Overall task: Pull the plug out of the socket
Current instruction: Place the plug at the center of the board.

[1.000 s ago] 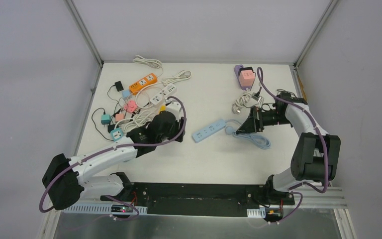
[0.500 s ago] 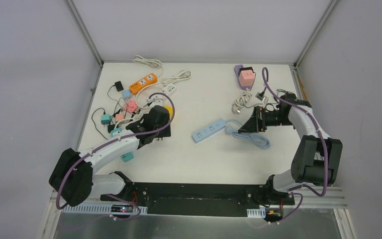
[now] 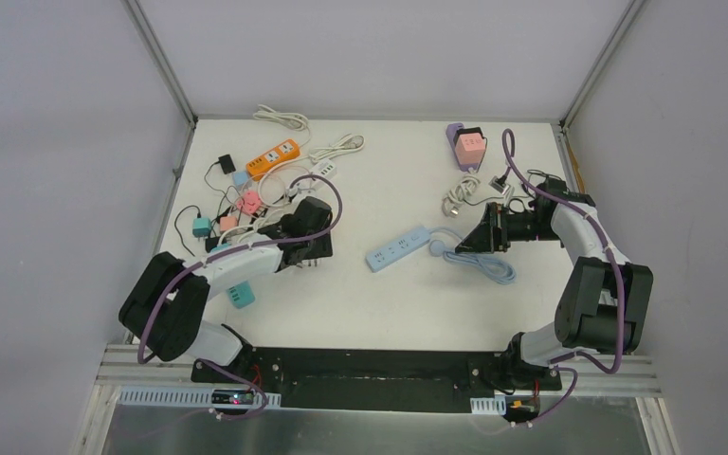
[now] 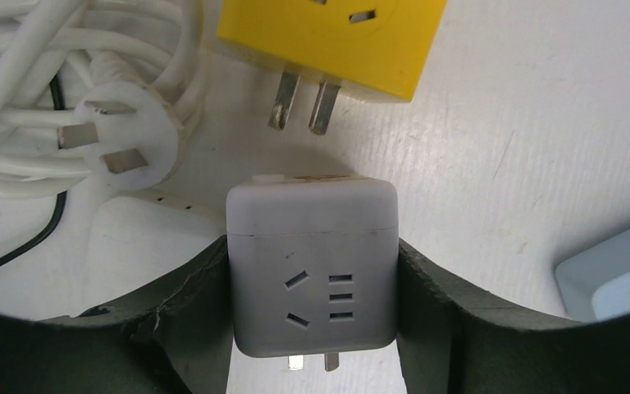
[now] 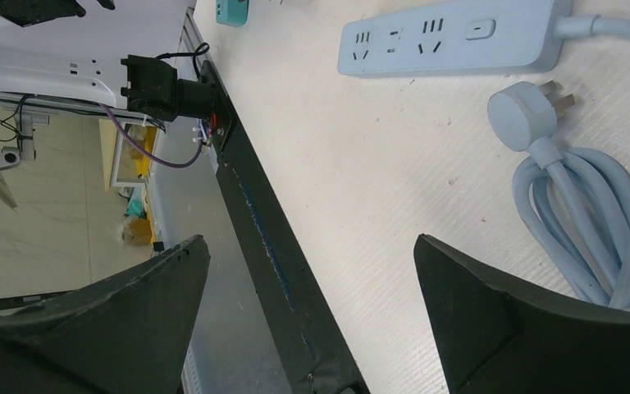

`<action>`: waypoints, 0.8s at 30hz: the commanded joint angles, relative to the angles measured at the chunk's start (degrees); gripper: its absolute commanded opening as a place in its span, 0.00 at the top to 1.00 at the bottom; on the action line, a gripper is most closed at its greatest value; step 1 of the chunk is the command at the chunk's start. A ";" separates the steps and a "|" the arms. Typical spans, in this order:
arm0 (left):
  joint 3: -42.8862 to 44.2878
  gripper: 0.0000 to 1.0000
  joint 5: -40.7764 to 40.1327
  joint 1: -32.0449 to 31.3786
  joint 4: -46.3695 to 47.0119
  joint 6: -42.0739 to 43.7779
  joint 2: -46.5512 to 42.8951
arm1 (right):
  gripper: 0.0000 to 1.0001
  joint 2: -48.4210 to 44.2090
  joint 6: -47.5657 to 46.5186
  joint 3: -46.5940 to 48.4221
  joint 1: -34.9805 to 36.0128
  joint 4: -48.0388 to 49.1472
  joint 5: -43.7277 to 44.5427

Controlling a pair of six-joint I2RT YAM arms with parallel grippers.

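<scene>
At 9 o'clock on the bench (image 3: 389,180), seen from above, the left claw (image 3: 308,254) sits low beside a tangle of cords (image 3: 265,204). Left wrist view: it pinches a white cube adapter (image 4: 312,267) by its flat sides, prongs bare at 6 o'clock, with a yellow adapter (image 4: 336,41) at 12. The cube is likely light, rigid and slick, so the side faces suit gripping. Right wrist view: the right claw (image 5: 312,246) gapes wide and empty, a blue power strip (image 5: 451,37) at 1 o'clock.

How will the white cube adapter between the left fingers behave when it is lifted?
Probably stiff: the white cube adapter is a hard-looking plastic block, so the left fingers should not squash it. Its smooth flat sides may slip a little. No cord shows on it, so likely nothing drags.
</scene>
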 commanded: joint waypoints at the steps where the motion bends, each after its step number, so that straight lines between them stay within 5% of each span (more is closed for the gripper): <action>1: 2.74 0.91 0.74 1.19 2.40 -3.38 2.57 | 0.00 -0.97 -0.65 -0.09 -0.51 1.36 -1.48; 5: 3.45 0.54 0.06 1.76 0.68 -5.41 3.66 | 0.00 -0.86 -0.71 -0.12 -0.60 1.38 -1.51; 8: 3.64 0.40 -0.21 1.80 -0.53 -5.69 2.76 | 0.00 -0.74 -1.08 -0.26 -0.69 1.38 -1.49; 13: 3.60 0.02 -0.34 1.78 -2.92 -4.00 -0.80 | 0.00 -0.52 -1.33 -0.39 -0.91 1.29 -1.63; 24: 1.44 0.01 5.91 1.78 -6.42 1.39 -15.82 | 0.00 -0.63 -1.87 -0.26 -0.99 0.84 -1.44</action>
